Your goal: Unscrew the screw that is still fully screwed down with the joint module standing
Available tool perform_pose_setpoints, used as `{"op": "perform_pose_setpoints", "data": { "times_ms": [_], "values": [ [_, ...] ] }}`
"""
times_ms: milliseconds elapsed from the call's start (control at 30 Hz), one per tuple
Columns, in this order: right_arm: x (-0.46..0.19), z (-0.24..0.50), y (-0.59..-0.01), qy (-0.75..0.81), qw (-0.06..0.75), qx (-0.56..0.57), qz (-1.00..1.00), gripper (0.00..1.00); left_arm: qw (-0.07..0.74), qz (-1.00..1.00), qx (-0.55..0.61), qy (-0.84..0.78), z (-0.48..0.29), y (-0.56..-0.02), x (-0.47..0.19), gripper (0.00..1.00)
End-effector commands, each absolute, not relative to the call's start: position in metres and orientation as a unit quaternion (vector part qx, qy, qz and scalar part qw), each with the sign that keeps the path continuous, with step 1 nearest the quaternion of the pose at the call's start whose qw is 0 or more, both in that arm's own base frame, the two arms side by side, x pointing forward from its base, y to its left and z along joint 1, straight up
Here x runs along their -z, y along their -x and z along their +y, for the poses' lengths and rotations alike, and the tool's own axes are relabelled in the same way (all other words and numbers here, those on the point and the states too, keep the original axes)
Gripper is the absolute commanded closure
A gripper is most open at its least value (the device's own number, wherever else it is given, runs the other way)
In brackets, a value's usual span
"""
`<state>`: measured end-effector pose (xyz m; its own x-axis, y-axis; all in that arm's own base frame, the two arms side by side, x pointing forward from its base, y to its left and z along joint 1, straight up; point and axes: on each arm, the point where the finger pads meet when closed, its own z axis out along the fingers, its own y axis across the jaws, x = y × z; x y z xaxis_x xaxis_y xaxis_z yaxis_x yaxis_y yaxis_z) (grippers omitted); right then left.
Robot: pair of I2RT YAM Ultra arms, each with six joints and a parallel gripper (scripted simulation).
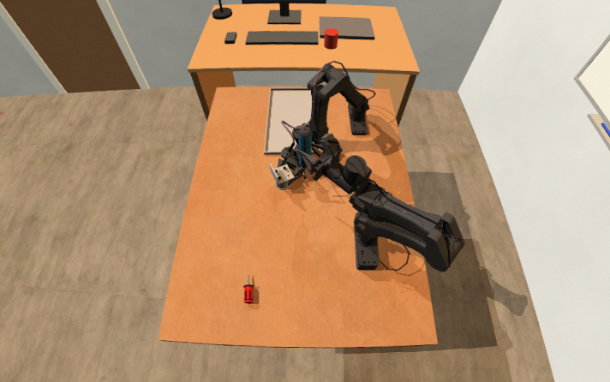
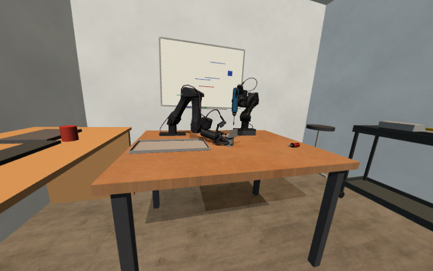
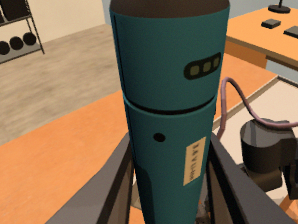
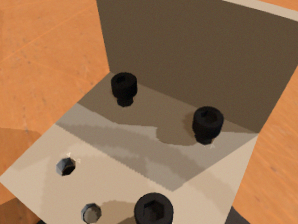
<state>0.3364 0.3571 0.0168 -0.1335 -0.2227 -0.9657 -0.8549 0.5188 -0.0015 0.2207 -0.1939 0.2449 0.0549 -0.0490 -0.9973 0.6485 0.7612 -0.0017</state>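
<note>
The joint module stands near the table's middle with its pale angle bracket on top. In the right wrist view three black socket screws show: two near the upright wall and one near the front edge. My right gripper is shut on the module low at table level. My left gripper is shut on the electric screwdriver. It holds the dark blue barrel upright, its bit tip clear above the bracket.
A grey tray lies just behind the module. A red hand screwdriver lies near the table's front edge. A second desk with a keyboard and a red cup stands beyond the table.
</note>
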Motion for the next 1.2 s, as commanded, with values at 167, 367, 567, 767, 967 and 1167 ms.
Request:
{"op": "perform_pose_setpoints", "data": {
  "times_ms": [167,367,567,767,967,1167],
  "values": [
    [-0.002,0.355,-0.328,0.393,0.509,-0.301,0.704,0.41,0.731,0.587,0.276,-0.211,-0.190,-0.214,-0.293,0.58],
    [-0.002,0.355,-0.328,0.393,0.509,-0.301,0.704,0.41,0.727,0.592,0.274,-0.213,-0.191,-0.215,-0.297,0.58],
    [-0.002,0.355,-0.328,0.393,0.509,-0.301,0.704,0.41,0.727,0.593,0.274,-0.214,-0.192,-0.216,-0.301,0.58],
    [-0.002,0.355,-0.328,0.393,0.509,-0.301,0.704,0.41,0.724,0.596,0.273,-0.215,-0.193,-0.217,-0.301,0.58],
    [-0.002,0.355,-0.328,0.393,0.509,-0.301,0.704,0.41,0.726,0.594,0.273,-0.214,-0.192,-0.216,-0.308,0.58],
    [-0.002,0.355,-0.328,0.393,0.509,-0.301,0.704,0.41,0.726,0.594,0.273,-0.214,-0.192,-0.216,-0.310,0.58]
  ]
}}
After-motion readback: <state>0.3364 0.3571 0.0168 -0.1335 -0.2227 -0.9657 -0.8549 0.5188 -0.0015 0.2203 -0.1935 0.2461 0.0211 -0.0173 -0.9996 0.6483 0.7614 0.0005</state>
